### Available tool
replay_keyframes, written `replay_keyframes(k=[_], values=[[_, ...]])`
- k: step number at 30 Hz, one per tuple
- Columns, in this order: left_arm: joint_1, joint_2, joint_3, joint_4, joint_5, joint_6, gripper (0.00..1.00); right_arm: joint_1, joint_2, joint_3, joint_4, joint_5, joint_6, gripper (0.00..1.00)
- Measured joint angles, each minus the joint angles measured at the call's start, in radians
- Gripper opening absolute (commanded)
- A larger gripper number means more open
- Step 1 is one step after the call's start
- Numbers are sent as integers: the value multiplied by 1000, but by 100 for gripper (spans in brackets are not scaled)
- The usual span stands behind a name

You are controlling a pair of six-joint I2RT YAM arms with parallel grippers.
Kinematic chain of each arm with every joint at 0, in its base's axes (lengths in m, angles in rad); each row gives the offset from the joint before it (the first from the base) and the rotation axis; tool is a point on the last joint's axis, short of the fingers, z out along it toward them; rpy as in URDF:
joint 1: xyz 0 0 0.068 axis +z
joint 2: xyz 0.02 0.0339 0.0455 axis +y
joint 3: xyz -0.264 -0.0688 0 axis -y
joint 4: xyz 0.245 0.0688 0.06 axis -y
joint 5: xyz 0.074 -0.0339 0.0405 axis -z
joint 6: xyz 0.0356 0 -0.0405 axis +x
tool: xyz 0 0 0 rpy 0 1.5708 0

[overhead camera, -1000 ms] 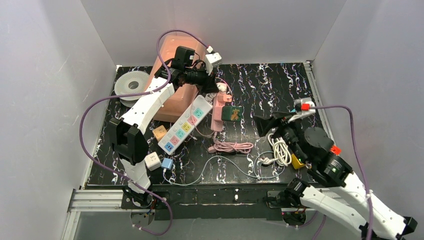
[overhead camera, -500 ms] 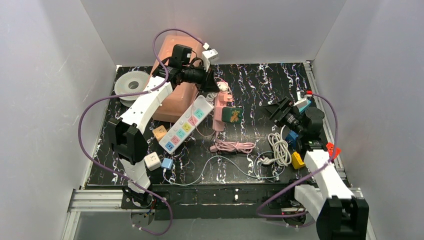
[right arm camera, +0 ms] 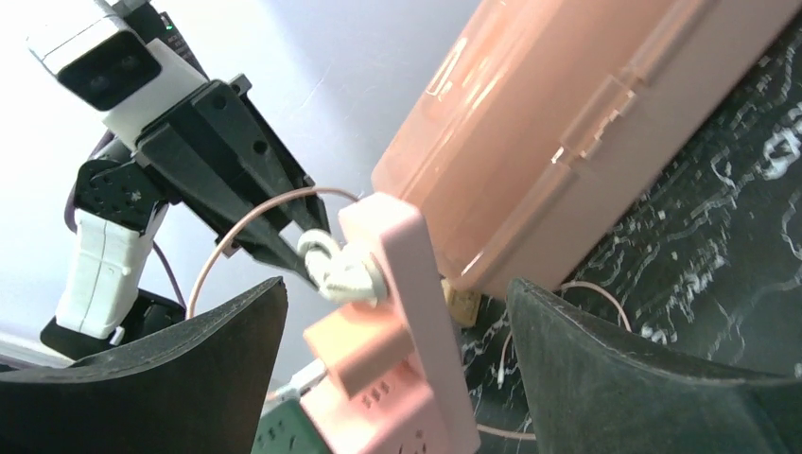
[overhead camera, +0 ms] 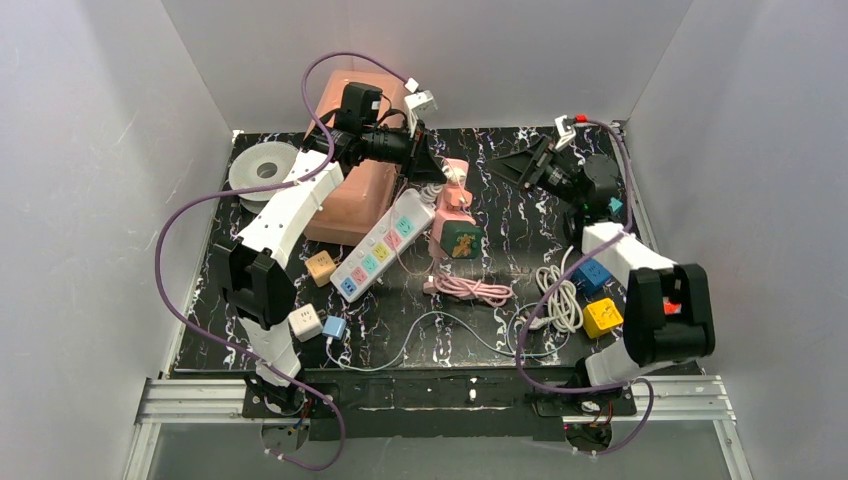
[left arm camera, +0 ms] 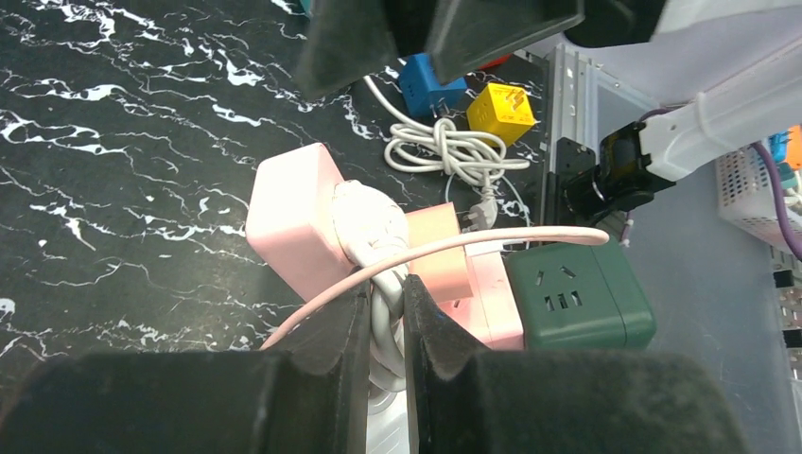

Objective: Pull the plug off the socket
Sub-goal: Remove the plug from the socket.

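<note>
Right arm has swung fr the near right of the table point(overhead camera: 510, 220) up to the far side, & the right hand point(overhead camera: 522, 165) now faces the pink power strip point(overhead camera: 452, 208). Strip + its green adapter point(overhead camera: 462, 241) have also shifted a bit since the earlier frame. Left arm barely changed.

Left hand point(overhead camera: 425, 172): fingers pressed together, pinching the white plug point(left arm camera: 364, 222) / its cord right where it meets the strip. Right hand: fingers spread wide, one each side of the strip in its wrist view, not touching it as far as I can tell, nothing held.

Where the plug is: seated in the strip's face, near the end closest to the pink box point(overhead camera: 365, 195). Strip looks tipped up off the table at that end, tho can't be sure.

Progress, my read: grip on plug done, bracing hand still approaching, but no separation yet, so approx halfway. Left to do: right hand closes on the strip body, then the 2 hands pull apart til the pins come clear. Thin pink cable point(left arm camera: 454, 244) lies across the plug & could snag.
</note>
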State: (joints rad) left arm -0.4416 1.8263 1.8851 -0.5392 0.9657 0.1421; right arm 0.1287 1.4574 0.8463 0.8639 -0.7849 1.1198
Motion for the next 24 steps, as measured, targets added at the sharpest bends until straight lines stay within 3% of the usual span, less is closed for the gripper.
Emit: replay_keyframes(k=[10, 19, 24], values=[[0, -1, 3, 11, 51, -31, 0, 68, 304, 206, 188, -11, 80, 91], [0, -5, 3, 11, 68, -32, 0, 137, 346, 290, 288, -71, 100, 74], [0, -5, 3, 10, 70, -35, 0, 150, 371, 309, 342, -111, 127, 59]])
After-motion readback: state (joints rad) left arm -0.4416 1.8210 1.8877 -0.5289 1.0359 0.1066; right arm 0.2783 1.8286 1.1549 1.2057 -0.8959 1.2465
